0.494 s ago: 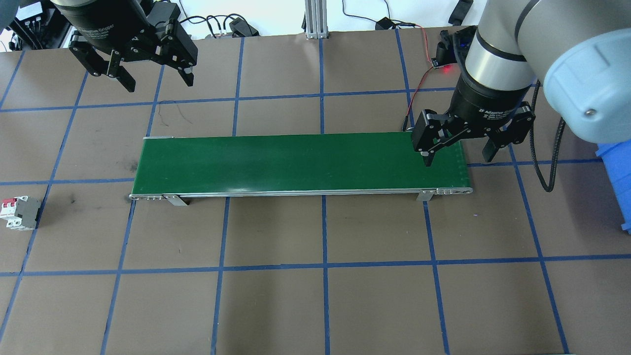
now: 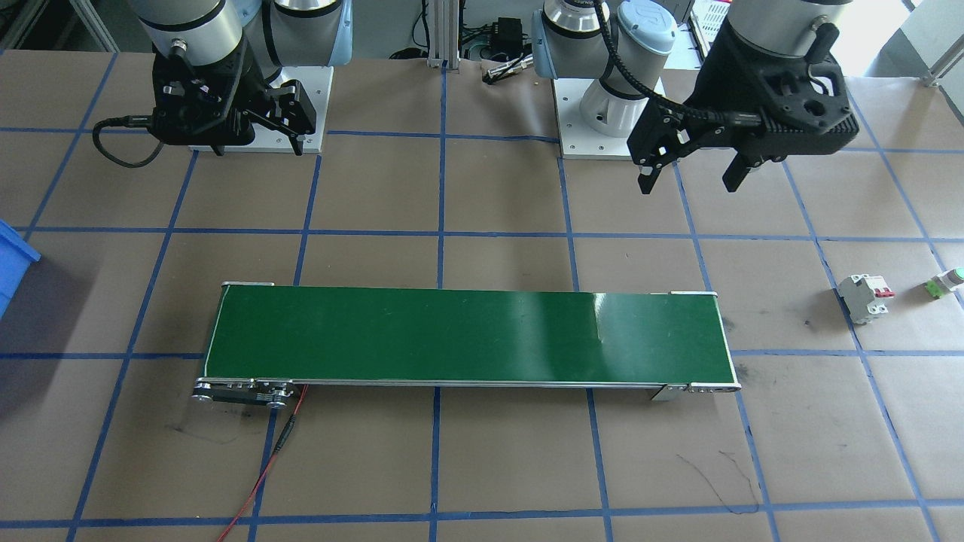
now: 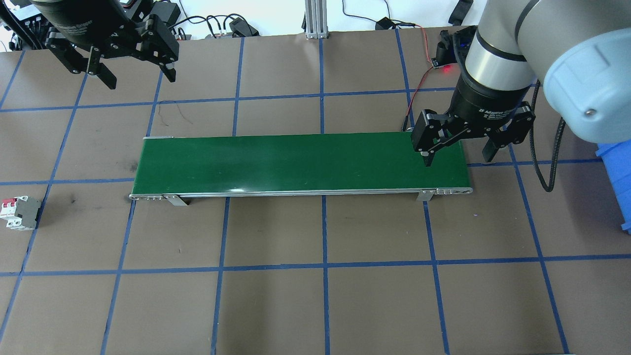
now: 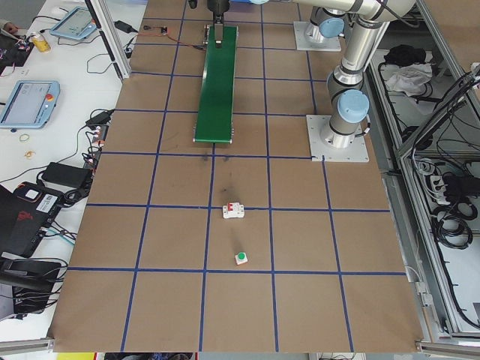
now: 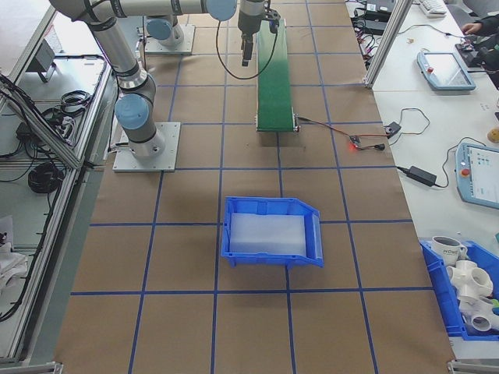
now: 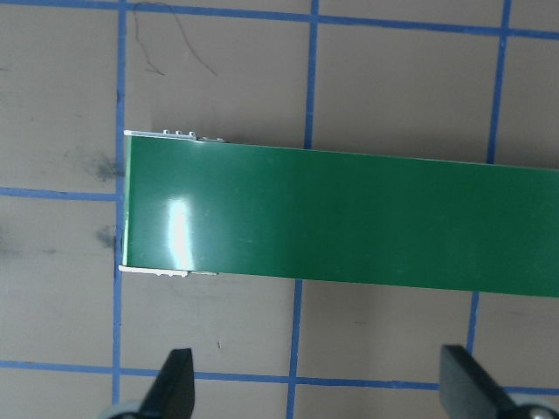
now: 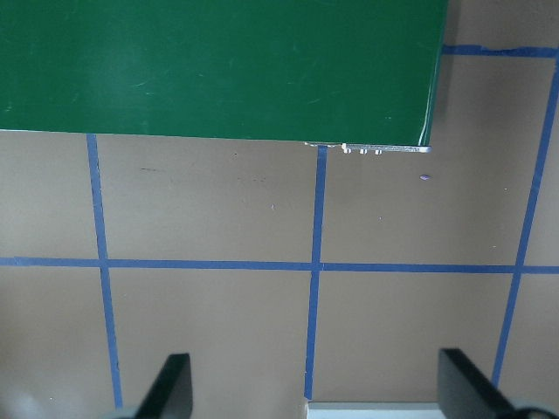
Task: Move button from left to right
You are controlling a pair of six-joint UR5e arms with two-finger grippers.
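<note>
The long green conveyor belt (image 2: 467,336) lies across the middle of the brown paper-covered table with blue tape grid (image 3: 374,231). The tiny push-button with round bright green cap on a pale green body (image 2: 947,283) sits on the table well off the belt's left-arm end, just beyond the white boxy circuit breaker with red toggles (image 2: 864,296), untouched. The left gripper (image 2: 687,175) hangs above the table on the robot's side of that belt end, jaws spread wide, holding nothing. The right gripper (image 3: 457,157) hovers on the robot's side of the belt's opposite end, jaws also apart and empty. A blue plastic bin (image 5: 272,231) stands beyond that end.
</note>
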